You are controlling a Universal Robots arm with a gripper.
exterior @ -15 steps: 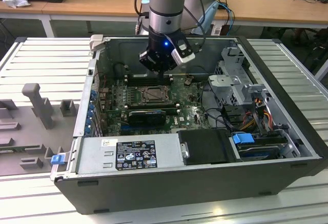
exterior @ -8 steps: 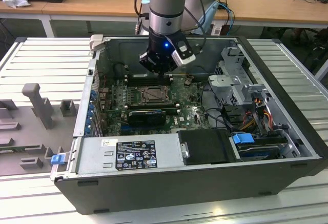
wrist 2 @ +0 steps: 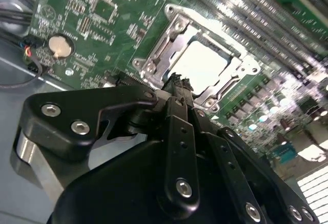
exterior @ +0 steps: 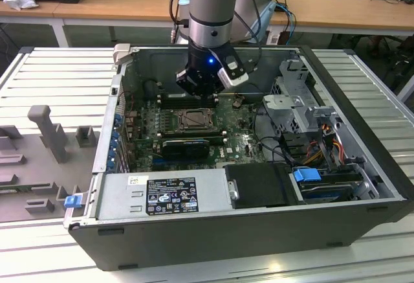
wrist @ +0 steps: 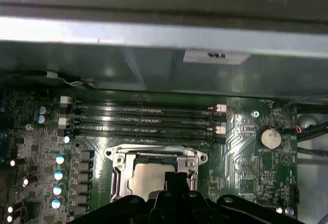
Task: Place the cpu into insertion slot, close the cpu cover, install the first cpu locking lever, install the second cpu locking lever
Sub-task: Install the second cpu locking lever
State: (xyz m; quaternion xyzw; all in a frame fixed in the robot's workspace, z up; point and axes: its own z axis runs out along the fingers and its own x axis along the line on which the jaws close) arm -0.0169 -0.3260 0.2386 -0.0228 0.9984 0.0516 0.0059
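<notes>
Claw: the black claw (wrist 2: 177,83) hangs just above the socket inside the open grey computer case (exterior: 259,231); its fingertips sit pressed together with nothing between them.
CPU: the flat square chip with a pale silvery top (wrist 2: 205,65) lies flat in the insertion slot (wrist: 148,175), edges square with the socket frame.
Cover: the thin silvery metal frame plate (wrist 2: 169,39) lies down around the chip, which shows through its central cut-out.
Board: the green circuit board (wrist: 246,157) carries long black memory slots (wrist: 143,119) parallel to one socket edge, and a round silver coin battery (wrist: 270,138).
</notes>
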